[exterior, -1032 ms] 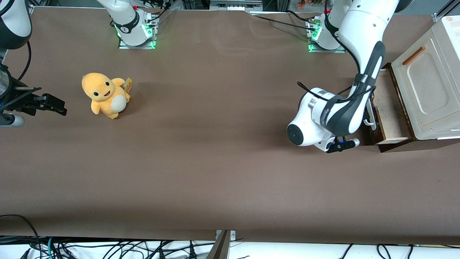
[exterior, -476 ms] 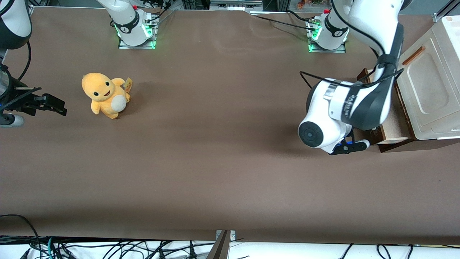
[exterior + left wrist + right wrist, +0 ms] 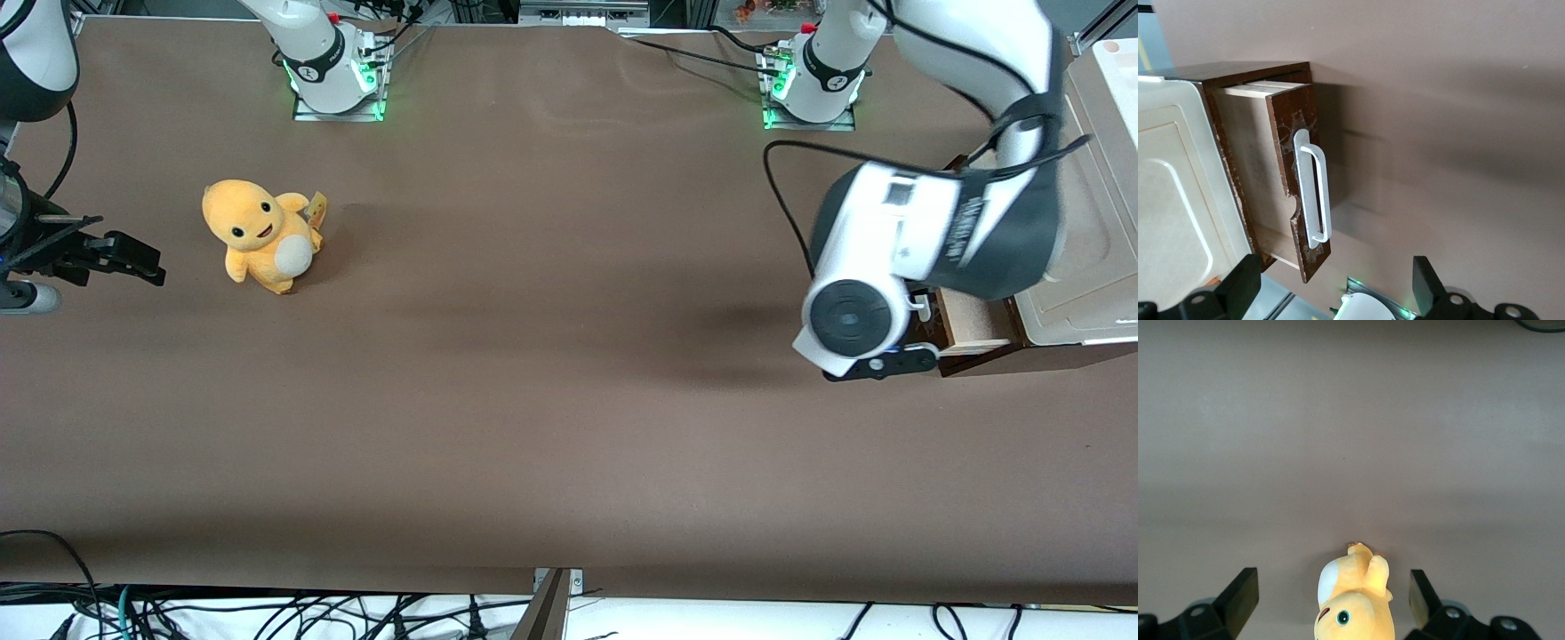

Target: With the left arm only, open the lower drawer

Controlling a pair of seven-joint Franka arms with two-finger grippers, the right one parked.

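Hanging free above the surface [image 3: 533, 427] with fingers [image 3: 1238, 290] spread apart and gripping nothing: the left arm's hand [image 3: 1331, 293], looking down on the lower drawer [image 3: 1281, 180] from a little way off. Showing in the front view only as a black bracket under the left arm [image 3: 925, 240], so the hand itself staying hidden there. Standing pulled partly out of its dark brown cabinet [image 3: 1238, 70] at the working arm's end: the drawer, with pale tan wood bared inside, a chipped dark front and a white loop handle [image 3: 1313, 190] clear of both fingers. Lying just above the drawer: a cream-beige panel [image 3: 1089, 258], largely covered by the arm in the front view. Stretching wide and matte brown in every direction: the surface, with green-lit arm bases [image 3: 805, 84] at the edge farthest from the front camera and loose cables [image 3: 267, 613] along the nearest. Sitting well apart, toward the parked arm's end: a yellow plush toy [image 3: 258, 236] with a tag too small for reading.
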